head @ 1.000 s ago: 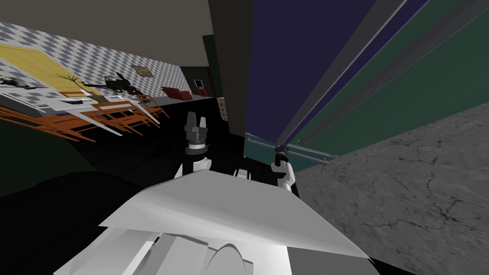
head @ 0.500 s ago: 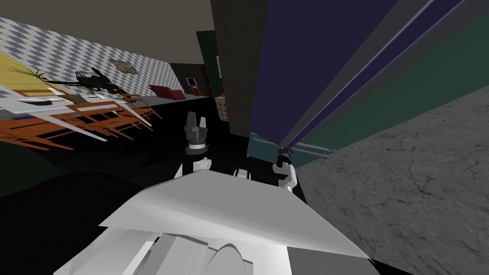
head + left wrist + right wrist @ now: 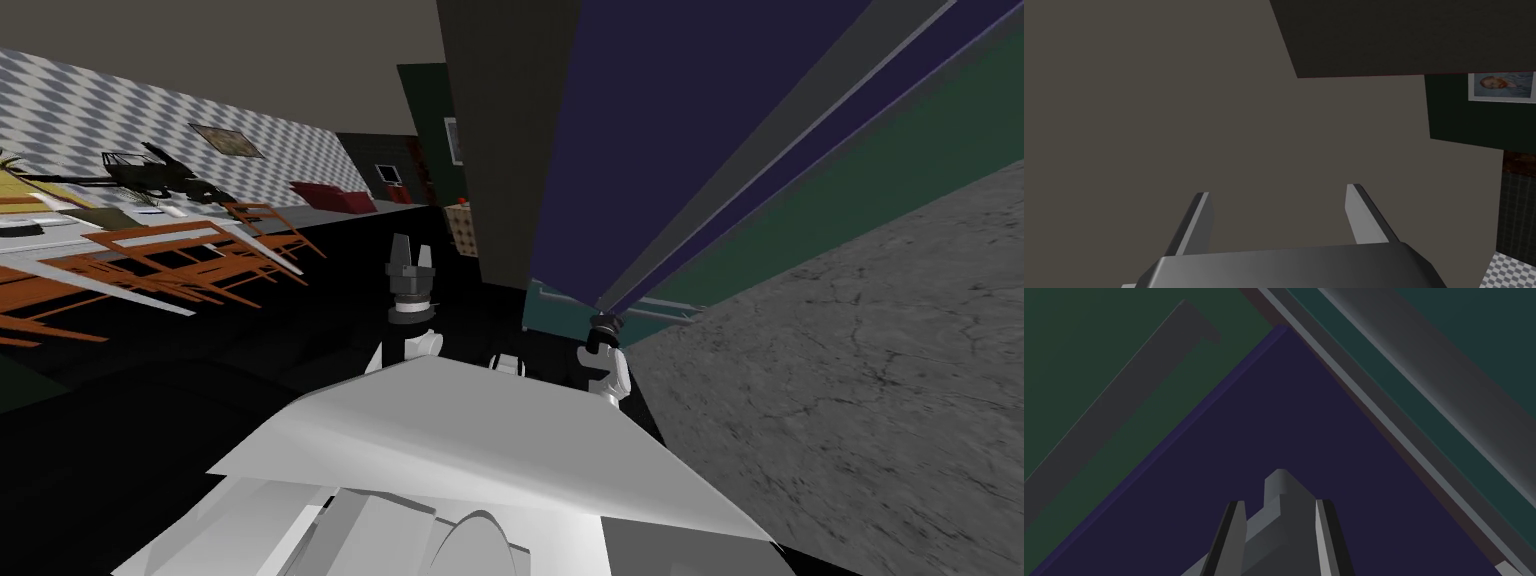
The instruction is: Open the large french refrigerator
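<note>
Grasp looks done, and the door is judged part open. The right gripper is narrow and clamped on the handle of the navy door, with both blades pressing the handle's sides. In the head view the fridge stands close in front, a bit to the robot's right. The right gripper is at the navy door's lower end, just above the teal drawer.

The navy door's free edge shows as a lighter strip lying over the green door, so it is likely ajar, but the angle cannot be told. No interior shows.

Remaining: swing the navy door wide. The green door looks closed and its bar is untouched. The task sentence does not say whether it must open too.

Materials and shapes:
- **Doors and drawer:** flat, matte panels in plain colour with no texture.
- **Handles:** grey, square-section bars that look hard and smooth. The gripped one has a stepped end.
- **Upright surface right of the fridge**: grey with a cracked stone look.

The left gripper is raised to the left of the chest, well apart from the fridge. Its blades are wide apart and hold nothing.
</note>
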You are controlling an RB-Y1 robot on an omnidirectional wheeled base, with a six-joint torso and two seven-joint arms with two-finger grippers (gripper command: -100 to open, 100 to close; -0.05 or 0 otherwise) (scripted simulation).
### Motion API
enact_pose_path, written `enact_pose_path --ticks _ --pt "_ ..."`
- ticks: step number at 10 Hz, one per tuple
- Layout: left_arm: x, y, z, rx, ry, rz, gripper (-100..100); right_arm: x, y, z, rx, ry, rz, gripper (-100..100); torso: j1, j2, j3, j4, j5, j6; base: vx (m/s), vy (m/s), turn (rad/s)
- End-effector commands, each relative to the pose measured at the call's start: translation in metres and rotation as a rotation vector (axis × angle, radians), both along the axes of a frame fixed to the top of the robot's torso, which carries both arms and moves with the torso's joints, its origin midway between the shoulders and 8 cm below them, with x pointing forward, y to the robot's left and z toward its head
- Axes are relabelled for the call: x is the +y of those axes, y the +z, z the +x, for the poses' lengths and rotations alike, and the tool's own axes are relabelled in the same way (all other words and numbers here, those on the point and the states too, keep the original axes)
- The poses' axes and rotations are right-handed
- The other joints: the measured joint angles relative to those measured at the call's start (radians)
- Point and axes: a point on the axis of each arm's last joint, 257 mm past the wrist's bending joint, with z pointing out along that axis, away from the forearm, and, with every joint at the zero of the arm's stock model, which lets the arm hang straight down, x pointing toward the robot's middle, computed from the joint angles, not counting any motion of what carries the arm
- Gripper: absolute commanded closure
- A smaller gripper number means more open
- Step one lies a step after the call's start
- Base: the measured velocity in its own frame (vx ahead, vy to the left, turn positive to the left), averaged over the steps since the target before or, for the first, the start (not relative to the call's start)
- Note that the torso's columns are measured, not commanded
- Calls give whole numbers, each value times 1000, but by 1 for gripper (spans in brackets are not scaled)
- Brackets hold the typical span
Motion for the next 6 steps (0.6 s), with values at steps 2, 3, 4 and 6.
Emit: enact_pose_path --ticks 2,3,4,6 --pt "0 0 0 0 0 0 0 -32 12 -20 -27 -76 -8 100 1 0 0 1 1 -1 12 329 -172" --pt "0 0 0 0 0 0 0 -32 12 -20 -27 -76 -8 100 0 3 2 2 2 -1 -29 233 -71" --pt "0 0 0 0 0 0 0 -41 15 -26 -31 -98 -9 100 -6 2 1 4 1 -3 -34 221 -61" --pt "0 0 0 0 0 0 0 -61 19 -39 -39 -144 -14 100 0 2 1 4 5 2 0 280 -145"
